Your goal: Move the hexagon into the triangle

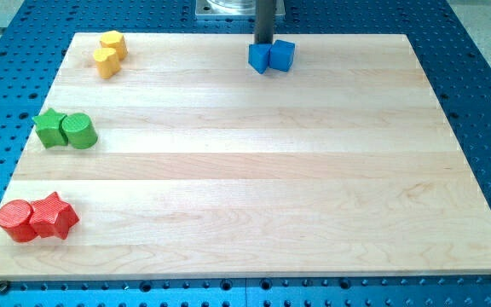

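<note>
Dark rod at the view's top, my tip (263, 44) just behind two touching blue blocks: triangle (259, 58), cube (282, 55). Holding nothing, maybe touching the triangle. Yellow hexagon (113, 43) far left by a yellow block (106, 61). No long side. No writing seen.

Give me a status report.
My tip behind the blue blocks, top centre. Which block is the hexagon, can't tell. Yellow pair far left.
</note>
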Available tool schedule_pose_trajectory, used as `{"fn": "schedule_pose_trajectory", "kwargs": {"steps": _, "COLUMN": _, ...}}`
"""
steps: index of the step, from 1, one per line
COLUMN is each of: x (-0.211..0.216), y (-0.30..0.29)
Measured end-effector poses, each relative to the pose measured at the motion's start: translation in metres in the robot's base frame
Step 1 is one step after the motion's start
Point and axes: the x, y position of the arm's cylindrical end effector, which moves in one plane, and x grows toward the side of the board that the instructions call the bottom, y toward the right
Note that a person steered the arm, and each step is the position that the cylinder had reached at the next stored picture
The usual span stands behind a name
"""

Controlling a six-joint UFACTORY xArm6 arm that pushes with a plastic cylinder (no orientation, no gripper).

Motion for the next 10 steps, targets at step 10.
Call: {"fn": "schedule_pose_trajectory", "kwargs": {"steps": 10, "x": -0.007, "y": -0.169}}
